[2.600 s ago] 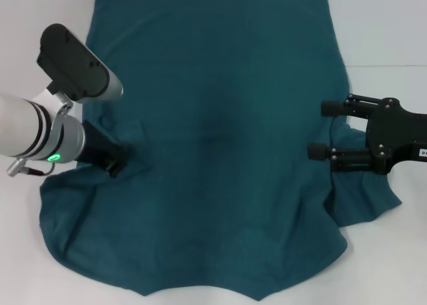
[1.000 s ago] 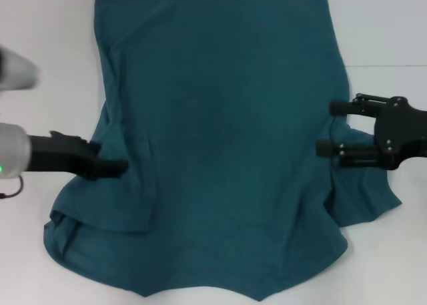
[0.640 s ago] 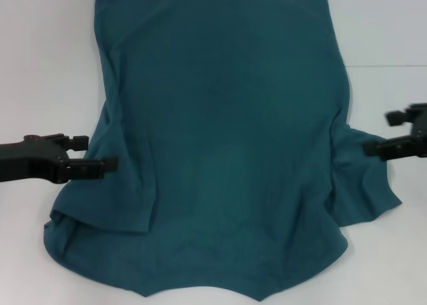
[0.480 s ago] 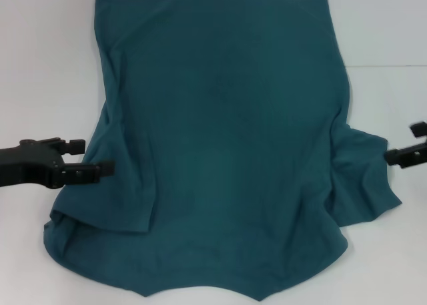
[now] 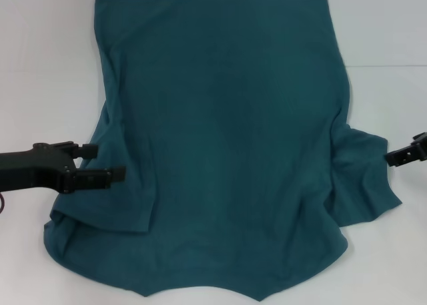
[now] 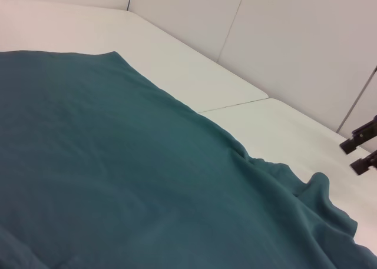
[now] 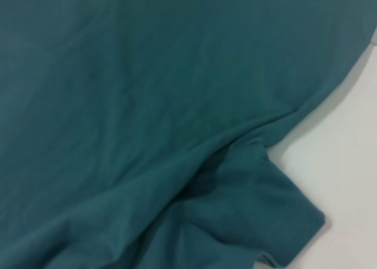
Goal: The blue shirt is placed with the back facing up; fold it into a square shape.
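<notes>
The blue shirt (image 5: 227, 138) lies flat on the white table with its plain side up and the hem at the far end. Its left sleeve (image 5: 117, 201) is folded in over the body. Its right sleeve (image 5: 363, 178) still spreads outward. My left gripper (image 5: 103, 162) is open and empty, raised at the shirt's left edge beside the folded sleeve. My right gripper (image 5: 410, 147) is open and empty at the right edge of the head view, just off the right sleeve. It also shows in the left wrist view (image 6: 360, 152). The shirt fills the lower left of the left wrist view (image 6: 118, 163) and most of the right wrist view (image 7: 147, 104).
The white table (image 5: 40, 65) shows bare on both sides of the shirt, with a seam (image 5: 390, 66) on the right. White wall panels (image 6: 294, 39) stand behind the table's far edge.
The left gripper has let go of the left sleeve, which now lies folded over the body, and has drawn back left. The right gripper has drawn back to the right edge.
</notes>
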Robot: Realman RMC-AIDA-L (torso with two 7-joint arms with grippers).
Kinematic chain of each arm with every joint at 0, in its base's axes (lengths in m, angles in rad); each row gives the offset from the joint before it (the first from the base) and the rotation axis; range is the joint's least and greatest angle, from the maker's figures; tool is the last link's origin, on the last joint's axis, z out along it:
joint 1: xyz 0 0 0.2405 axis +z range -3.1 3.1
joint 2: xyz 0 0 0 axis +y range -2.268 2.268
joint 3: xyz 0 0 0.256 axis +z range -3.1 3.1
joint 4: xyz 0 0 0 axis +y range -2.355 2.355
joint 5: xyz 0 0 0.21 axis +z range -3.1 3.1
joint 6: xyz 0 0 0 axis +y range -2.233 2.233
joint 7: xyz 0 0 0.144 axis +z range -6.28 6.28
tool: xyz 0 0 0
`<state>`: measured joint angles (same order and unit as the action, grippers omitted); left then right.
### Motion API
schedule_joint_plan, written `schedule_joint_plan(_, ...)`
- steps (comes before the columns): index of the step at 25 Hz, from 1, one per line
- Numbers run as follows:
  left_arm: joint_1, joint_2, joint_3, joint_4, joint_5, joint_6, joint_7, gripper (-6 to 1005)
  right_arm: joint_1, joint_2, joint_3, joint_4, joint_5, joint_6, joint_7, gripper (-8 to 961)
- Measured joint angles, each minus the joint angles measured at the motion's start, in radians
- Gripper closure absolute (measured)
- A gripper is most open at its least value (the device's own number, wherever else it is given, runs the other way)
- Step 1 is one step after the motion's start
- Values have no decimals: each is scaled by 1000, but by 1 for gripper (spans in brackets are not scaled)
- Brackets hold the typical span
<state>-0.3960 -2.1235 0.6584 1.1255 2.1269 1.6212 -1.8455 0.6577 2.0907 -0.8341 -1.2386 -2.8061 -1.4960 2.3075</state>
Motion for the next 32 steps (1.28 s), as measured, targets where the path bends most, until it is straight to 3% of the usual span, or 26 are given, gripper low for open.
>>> schedule_joint_plan(11, -4, 3, -1, -11, 0, -7, -1, 85, 49, 0, -48, 227, -3, 166, 52, 195)
schedule_joint_plan(21, -3, 5, -2, -13, -1, -21, 0, 86, 64, -5, -46, 323, 3, 256, 56, 316)
schedule_joint_plan(27, -5, 8, -2, -13, 0, -28, 1, 87, 54, -6, -46, 342, 52, 276, 31, 539)
schedule_joint_plan(32, -8, 7, -2, -12, 10, -35, 1, 87, 49, -15, -44, 350, 68, 283, 26, 661)
